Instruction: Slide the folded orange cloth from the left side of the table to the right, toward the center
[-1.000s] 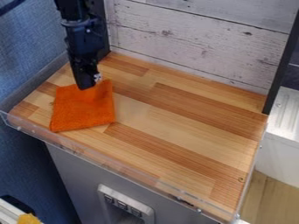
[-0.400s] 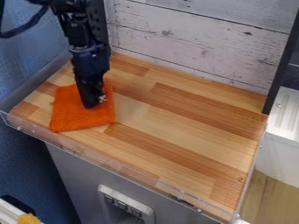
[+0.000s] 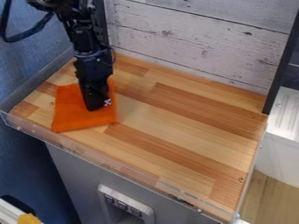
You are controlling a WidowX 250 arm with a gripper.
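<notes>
One black robot arm slants down from the upper left, bent near the top and then nearly upright, so that its gripper points down at the right half of an orange cloth, and I cannot tell whether the jaws are released, clenched or grasping the fabric. The cloth lies fairly flat on the left part of the wooden bench, partly hidden behind the arm. A whitewashed plank wall stands behind, a dark post rises at the right, and a clear rim edges the front.
</notes>
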